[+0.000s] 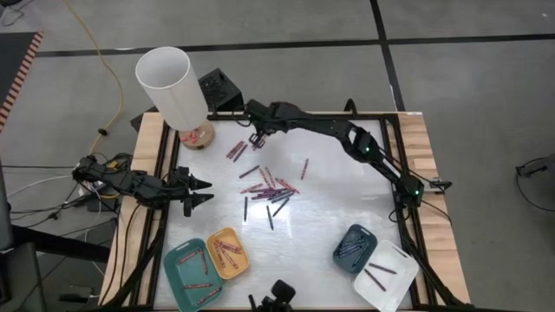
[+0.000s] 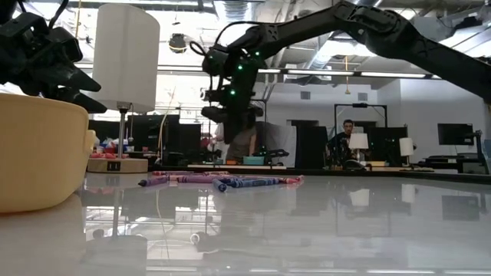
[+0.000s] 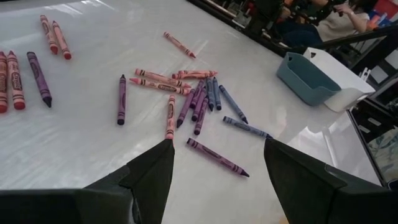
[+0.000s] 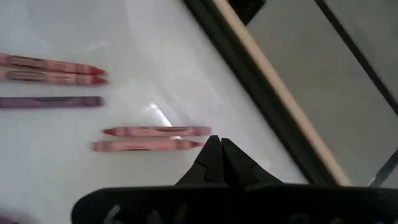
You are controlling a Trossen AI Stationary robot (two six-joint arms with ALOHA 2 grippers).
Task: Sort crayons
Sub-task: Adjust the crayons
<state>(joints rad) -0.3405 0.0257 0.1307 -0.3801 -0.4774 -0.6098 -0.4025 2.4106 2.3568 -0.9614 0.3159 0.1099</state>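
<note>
Sorting partly done: several thin wax crayons (image 1: 269, 186) lie in the trays (image 1: 227, 253), most loose on the white table (image 1: 329, 208). My right jaws (image 4: 219, 149) are closed, empty, above two red ones; my left jaws (image 3: 214, 162) wait open.

Loose crayons (image 1: 267, 186) lie scattered at the middle of the bench (image 1: 338, 199), with a small group (image 1: 236, 152) apart toward the far side, near the lamp (image 1: 173, 87) at the far left corner. Two trays (image 1: 208, 260) holding crayons sit side by side at the near left, and two more trays (image 1: 371, 260) at the near right.
</note>
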